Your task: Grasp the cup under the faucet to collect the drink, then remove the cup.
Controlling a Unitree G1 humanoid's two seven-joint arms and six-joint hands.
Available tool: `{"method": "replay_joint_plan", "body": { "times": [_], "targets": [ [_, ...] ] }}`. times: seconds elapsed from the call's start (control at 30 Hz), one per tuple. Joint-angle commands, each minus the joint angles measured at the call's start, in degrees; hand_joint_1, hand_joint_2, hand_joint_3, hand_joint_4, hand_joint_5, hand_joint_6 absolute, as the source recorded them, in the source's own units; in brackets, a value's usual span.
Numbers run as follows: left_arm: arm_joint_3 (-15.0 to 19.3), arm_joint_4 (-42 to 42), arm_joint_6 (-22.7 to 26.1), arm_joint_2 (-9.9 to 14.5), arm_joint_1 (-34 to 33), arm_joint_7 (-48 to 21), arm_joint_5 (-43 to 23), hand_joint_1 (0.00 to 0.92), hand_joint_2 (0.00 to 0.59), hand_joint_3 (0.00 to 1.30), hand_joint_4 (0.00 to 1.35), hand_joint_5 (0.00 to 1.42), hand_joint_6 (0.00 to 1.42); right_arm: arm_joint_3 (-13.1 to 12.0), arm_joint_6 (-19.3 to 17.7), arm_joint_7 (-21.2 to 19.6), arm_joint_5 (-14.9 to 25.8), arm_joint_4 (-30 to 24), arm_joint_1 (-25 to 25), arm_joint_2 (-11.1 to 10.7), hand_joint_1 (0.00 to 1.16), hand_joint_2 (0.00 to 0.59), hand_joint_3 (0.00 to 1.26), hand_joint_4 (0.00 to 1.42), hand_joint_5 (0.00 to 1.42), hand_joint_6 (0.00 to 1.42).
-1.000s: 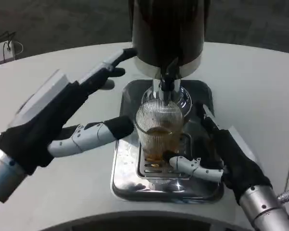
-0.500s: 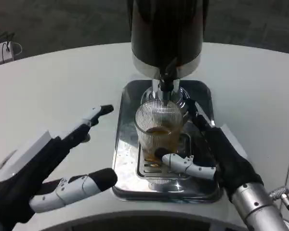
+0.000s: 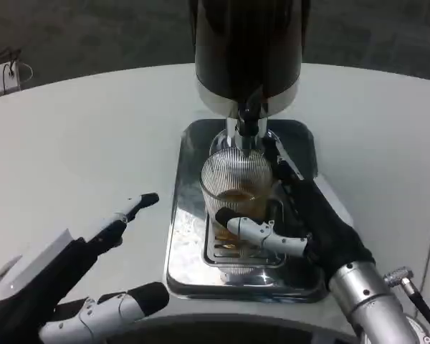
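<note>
A ribbed clear glass cup (image 3: pixel 238 188) holding amber drink stands on the drip grate of the steel tray (image 3: pixel 185 247), directly below the dispenser's faucet (image 3: pixel 249 120). My right hand (image 3: pixel 301 218) is open around the cup, not yet gripping it: one white finger curls across its front near the base, and the black fingers run up its right side. My left hand (image 3: pixel 72 283) hovers open over the bare table at the lower left, fingers spread, holding nothing.
The dark cylindrical drink dispenser (image 3: pixel 248 50) with a silver band towers over the tray at the top centre. A white power strip (image 3: pixel 0 77) lies at the far left edge. The white table's curved front edge runs along the picture's bottom.
My left hand has drawn back from beside the dispenser and tray, down to the lower left corner. My right hand has moved in further around the cup.
</note>
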Motion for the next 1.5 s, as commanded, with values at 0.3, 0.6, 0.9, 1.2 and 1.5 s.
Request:
{"method": "replay_joint_plan", "body": {
  "times": [0.3,0.6,0.9,1.2,1.5],
  "targets": [
    [0.27,-2.64,2.76,1.09,1.79,-0.72,0.85,0.000,0.023,0.07,0.00,0.04,0.16,1.25,-3.11,-4.79,-1.46,5.42,-2.92,1.95,0.79,0.217,0.00,0.00,0.03,0.05],
    [0.92,-1.99,3.60,2.34,2.04,-1.64,0.37,0.000,0.020,0.07,0.00,0.04,0.16,1.59,-4.15,-8.89,-2.70,9.68,-4.68,3.84,0.80,0.218,0.00,0.00,0.03,0.05],
    [1.10,-0.82,3.71,3.38,1.92,-2.16,-0.04,0.000,0.020,0.07,0.00,0.04,0.16,2.70,-4.71,-12.65,-4.26,11.12,-4.71,5.50,0.81,0.209,0.00,0.01,0.08,0.07],
    [1.73,-0.88,4.16,3.92,2.68,-2.75,-0.30,0.000,0.021,0.08,0.00,0.04,0.16,3.08,-6.14,-16.84,-5.13,12.81,-5.12,7.80,0.83,0.215,0.04,0.16,0.24,0.20],
    [2.15,-1.10,4.68,4.29,3.04,-3.74,-0.40,0.000,0.021,0.09,0.00,0.05,0.16,4.41,-8.34,-21.39,-6.76,15.69,-5.20,10.40,0.89,0.216,0.15,0.29,0.41,0.33]
  ]
}}
